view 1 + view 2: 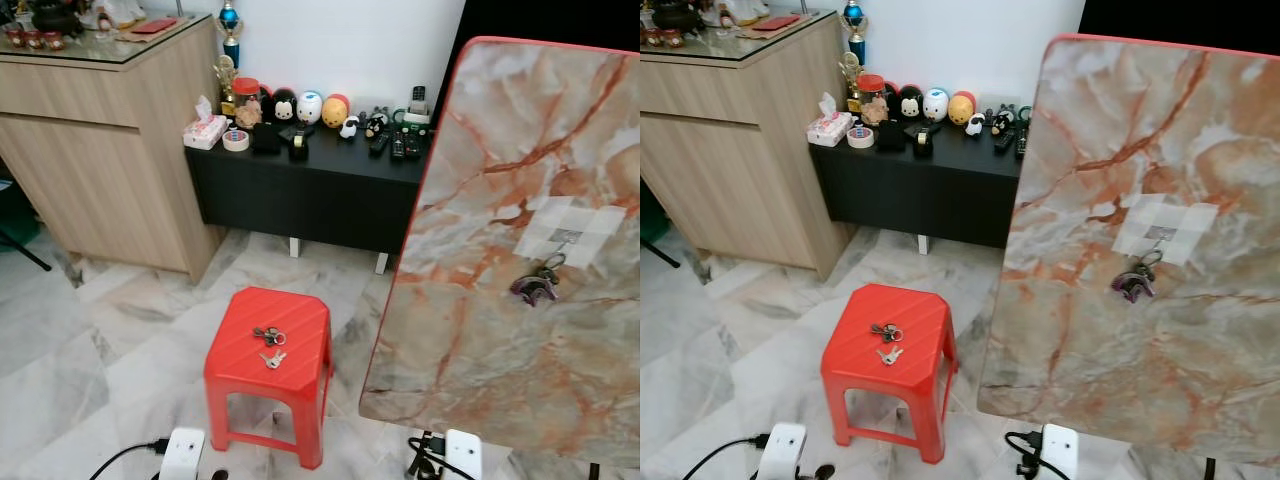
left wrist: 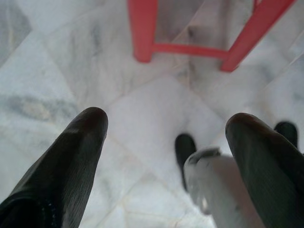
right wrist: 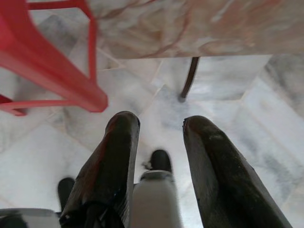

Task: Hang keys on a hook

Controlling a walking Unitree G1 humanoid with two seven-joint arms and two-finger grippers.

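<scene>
Two small bunches of keys (image 1: 269, 337) lie on top of a red plastic stool (image 1: 240, 375) in the middle of the floor. To the right stands a marble-patterned board (image 1: 520, 180) with a hook (image 1: 566, 238) on a pale taped patch. A dark key bunch (image 1: 534, 287) hangs from that hook. My left gripper (image 2: 168, 121) hangs low and points at the floor near the stool's legs, its fingers (image 2: 85, 137) wide apart and empty. On the other side my right gripper (image 3: 162, 121) is open and empty, above the floor between the stool and the board's stand.
A low black cabinet (image 1: 310, 190) with toys, tape and remotes stands against the back wall. A wooden sideboard (image 1: 90, 150) is at the left. The board's thin stand leg (image 3: 189, 78) reaches the marble floor (image 1: 120, 340) near my right side.
</scene>
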